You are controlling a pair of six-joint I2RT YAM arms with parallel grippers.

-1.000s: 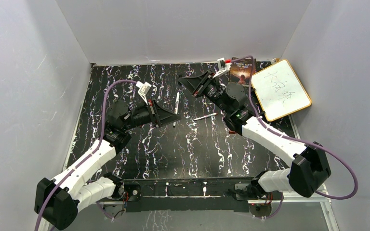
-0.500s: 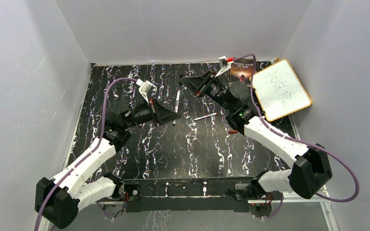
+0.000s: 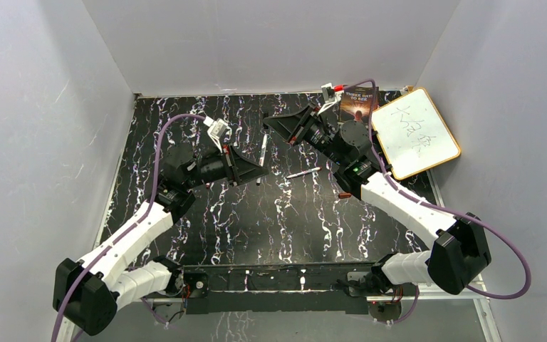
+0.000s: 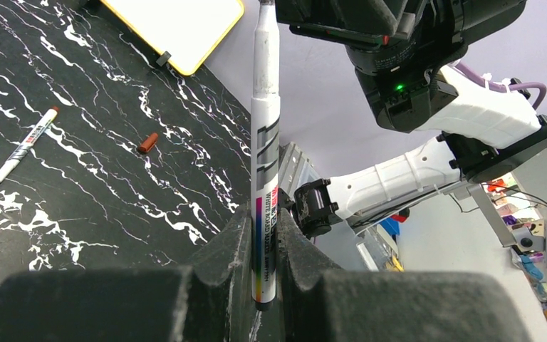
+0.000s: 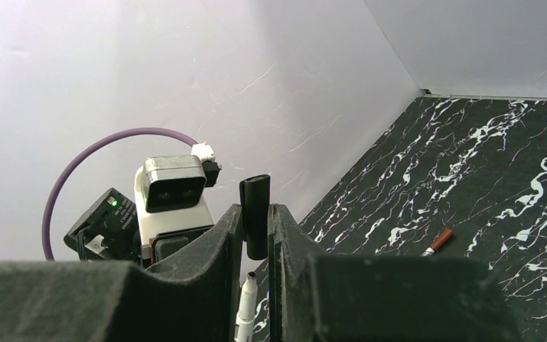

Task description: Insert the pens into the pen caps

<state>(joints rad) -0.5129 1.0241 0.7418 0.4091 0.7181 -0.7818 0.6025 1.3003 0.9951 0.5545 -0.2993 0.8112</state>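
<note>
My left gripper [image 3: 255,169] [image 4: 262,222] is shut on a white pen [image 4: 266,135], which points up toward the right gripper; the pen also shows in the top view [image 3: 262,151]. My right gripper [image 3: 279,128] [image 5: 256,215] is shut on a black pen cap [image 5: 256,206], held just above the pen's dark tip [image 5: 246,296] without touching it. A second white pen [image 3: 303,172] [image 4: 21,147] lies on the table between the arms. A loose reddish-brown cap [image 3: 344,194] [image 4: 148,142] lies near it. A pen end with a reddish-brown cap [image 5: 439,241] shows in the right wrist view.
A yellow-framed whiteboard [image 3: 414,133] [image 4: 178,28] with scribbles lies at the back right, next to a dark book [image 3: 358,105]. Grey walls close in the black marbled table [image 3: 292,221] on three sides. The two arms face each other near the middle back.
My left gripper has barely moved and still holds the pen. My right gripper has barely moved.
</note>
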